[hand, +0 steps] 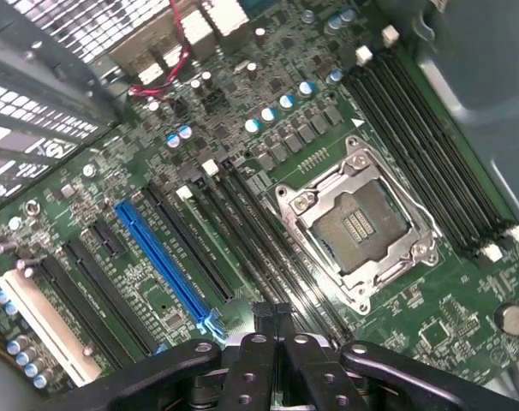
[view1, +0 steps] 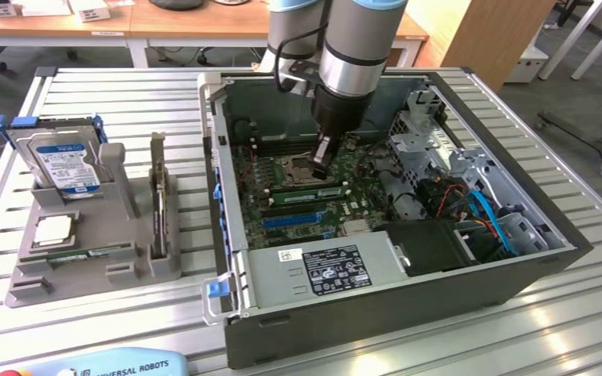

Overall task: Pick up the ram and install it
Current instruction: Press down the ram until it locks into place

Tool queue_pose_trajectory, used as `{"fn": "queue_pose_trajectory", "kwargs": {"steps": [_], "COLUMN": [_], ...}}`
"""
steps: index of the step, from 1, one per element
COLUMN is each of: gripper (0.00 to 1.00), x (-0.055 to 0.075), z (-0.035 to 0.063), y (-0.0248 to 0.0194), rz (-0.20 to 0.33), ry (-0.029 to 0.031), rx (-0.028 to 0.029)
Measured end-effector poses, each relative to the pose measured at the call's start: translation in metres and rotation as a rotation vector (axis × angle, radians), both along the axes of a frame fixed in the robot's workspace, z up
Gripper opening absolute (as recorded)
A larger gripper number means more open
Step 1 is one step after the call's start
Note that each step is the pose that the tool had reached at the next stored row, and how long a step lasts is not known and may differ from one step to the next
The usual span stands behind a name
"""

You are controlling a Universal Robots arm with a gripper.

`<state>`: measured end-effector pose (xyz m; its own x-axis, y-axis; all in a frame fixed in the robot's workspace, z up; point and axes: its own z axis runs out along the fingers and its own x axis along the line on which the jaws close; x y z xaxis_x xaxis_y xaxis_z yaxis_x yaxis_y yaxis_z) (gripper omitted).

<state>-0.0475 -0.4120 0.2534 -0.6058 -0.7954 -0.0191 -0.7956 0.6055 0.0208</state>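
On the exterior view's left, a grey fixture [view1: 29, 294] keeps the hard drive [view1: 66, 164] and expansion card [view1: 157, 204] upright for easy grasping. In the open case [view1: 385, 313] the gripper [view1: 323, 174] [hand: 272, 330], fingers fully closed, is held above the ram [view1: 299, 186] in its slot beside the CPU socket [view1: 291, 166]. We judge it is there to seat the ram. The blue cables [view1: 489, 215] lie well apart.
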Motion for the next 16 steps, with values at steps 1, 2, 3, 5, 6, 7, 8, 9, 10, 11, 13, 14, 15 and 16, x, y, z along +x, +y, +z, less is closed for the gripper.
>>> {"fn": "queue_pose_trajectory", "kwargs": {"steps": [1,2,3,5,6,7,8,9,10,11,13,14,15,16], "gripper": [0.1,0.1,0.1,0.1,0.1,0.1,0.1,0.1,0.1,0.1,0.1,0.1,0.1,0.1], "x": [0.0,0.0,0.0,0.0,0.0,0.0,0.0,0.0,0.0,0.0,-0.0001,-0.0001,-0.0002,-0.0002], "z": [0.0,0.0,0.0,-0.0001,-0.0001,-0.0001,-0.0001,-0.0002,-0.0002,-0.0002,-0.0003,-0.0003,-0.0003,-0.0003], "y": [0.0,0.0,0.0,0.0,0.0,0.0,0.0,0.0,0.0,0.0,0.0,0.0,0.0,0.0], "rz": [-0.012,-0.024,-0.036,-0.06,-0.072,-0.085,-0.098,-0.111,-0.123,-0.136,-0.162,-0.175,-0.189,-0.202], "ry": [-0.0001,0.0,0.0,0.0,-0.0001,0.0,0.0,-0.0001,0.0,0.0,0.0,0.0,-0.0001,0.0], "rx": [0.0,0.0,0.0,0.0,0.0,0.0,0.0,0.0,0.0,0.0,0.0,0.0,0.0,-0.0001]}}
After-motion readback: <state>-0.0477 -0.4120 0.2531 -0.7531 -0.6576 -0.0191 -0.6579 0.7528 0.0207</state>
